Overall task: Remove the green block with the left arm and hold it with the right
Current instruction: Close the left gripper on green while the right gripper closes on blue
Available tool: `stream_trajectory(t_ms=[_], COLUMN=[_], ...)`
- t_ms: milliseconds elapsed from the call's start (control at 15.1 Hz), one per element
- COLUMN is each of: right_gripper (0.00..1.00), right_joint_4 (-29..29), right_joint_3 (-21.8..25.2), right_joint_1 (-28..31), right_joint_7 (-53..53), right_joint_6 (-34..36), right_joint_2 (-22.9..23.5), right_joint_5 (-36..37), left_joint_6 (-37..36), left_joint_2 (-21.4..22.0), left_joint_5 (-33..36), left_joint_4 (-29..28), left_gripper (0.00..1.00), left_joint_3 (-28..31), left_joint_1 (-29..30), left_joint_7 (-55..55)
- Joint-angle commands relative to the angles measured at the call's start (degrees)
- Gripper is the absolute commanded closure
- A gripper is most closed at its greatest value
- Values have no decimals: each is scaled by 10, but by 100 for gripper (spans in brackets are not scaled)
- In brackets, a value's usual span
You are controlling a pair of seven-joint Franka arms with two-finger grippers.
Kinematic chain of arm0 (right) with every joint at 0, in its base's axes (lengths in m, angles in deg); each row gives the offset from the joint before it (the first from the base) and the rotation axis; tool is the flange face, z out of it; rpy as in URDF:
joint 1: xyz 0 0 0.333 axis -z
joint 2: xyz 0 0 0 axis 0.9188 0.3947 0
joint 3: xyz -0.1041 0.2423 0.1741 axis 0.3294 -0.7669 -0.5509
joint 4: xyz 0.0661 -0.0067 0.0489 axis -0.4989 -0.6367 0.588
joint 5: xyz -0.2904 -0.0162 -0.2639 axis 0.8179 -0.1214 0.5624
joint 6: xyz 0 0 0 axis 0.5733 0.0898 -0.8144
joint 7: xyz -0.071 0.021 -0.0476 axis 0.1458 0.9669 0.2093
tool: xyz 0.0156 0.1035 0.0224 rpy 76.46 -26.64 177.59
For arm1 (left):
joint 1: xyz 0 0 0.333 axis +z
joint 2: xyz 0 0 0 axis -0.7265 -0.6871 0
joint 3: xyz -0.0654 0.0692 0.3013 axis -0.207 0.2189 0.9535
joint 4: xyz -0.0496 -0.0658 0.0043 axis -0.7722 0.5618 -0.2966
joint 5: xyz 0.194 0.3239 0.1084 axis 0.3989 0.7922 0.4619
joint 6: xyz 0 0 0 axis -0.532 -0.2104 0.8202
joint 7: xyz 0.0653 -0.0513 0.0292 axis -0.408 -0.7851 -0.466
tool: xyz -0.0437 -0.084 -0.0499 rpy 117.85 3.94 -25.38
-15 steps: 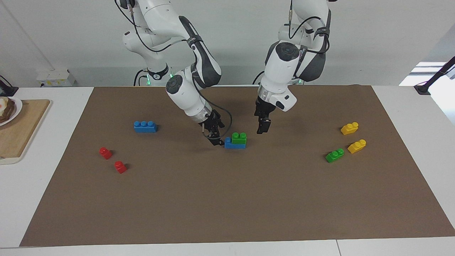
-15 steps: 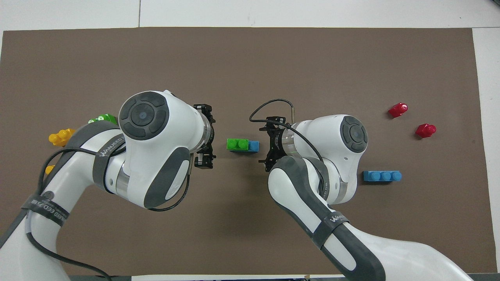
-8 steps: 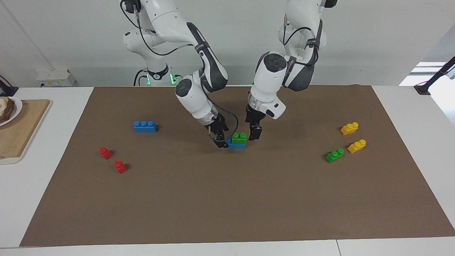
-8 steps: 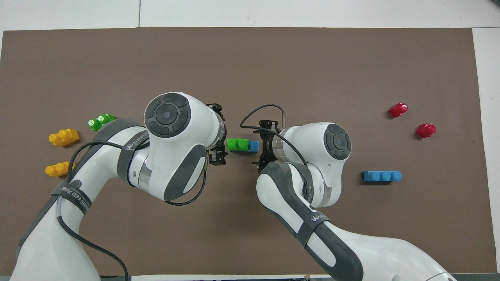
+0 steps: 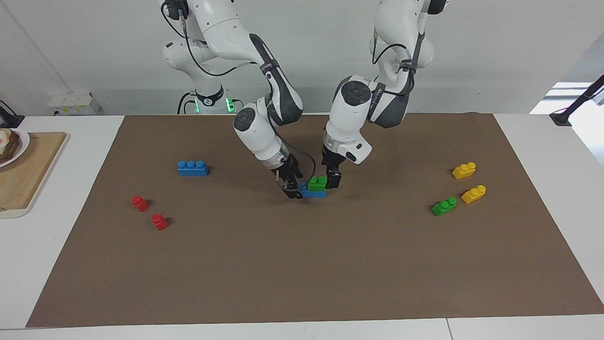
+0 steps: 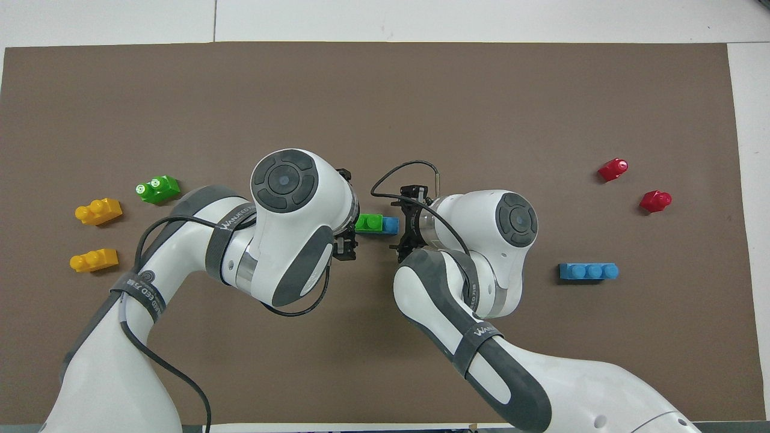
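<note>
Facing view: small bright green plastic two-stud brick [image 5: 317, 183] sits stacked on a blue brick [image 5: 312, 192]; right gripper [image 5: 293, 190] is at the blue end, left gripper [image 5: 332, 178] beside the green, jaws apparently apart. Overhead view: both flank the stack, separation not yet done

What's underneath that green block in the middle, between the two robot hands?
The green block sits on a blue brick, whose end pokes out toward the right gripper. The blue brick's studs under the green one are covered.
</note>
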Motion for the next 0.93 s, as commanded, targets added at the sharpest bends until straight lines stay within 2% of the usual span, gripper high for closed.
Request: stream_trajectory(t_ms=[0, 332, 664, 863], right_gripper=[8, 12, 31, 30], right_joint_4=[-3, -6, -18, -21], right_joint_3=[0, 0, 0, 0], right_joint_1=[-10, -22, -25, -23], right_joint_7=[-3, 0, 0, -2], right_joint_6=[-23, -31, -48, -49], right_joint_2=[6, 6, 5, 5], right_joint_5=[-17, -23, -25, -25], left_joint_6=[8, 11, 22, 26], left_joint_2=[-18, -22, -23, -38], left_joint_5=[6, 17, 21, 40], left_joint_4=[5, 5, 0, 0], left_gripper=[0, 0, 0, 0], left_joint_3=[10, 9, 10, 10], left_joint_1=[-22, -23, -23, -25], left_joint_7=[-15, -28, -82, -96])
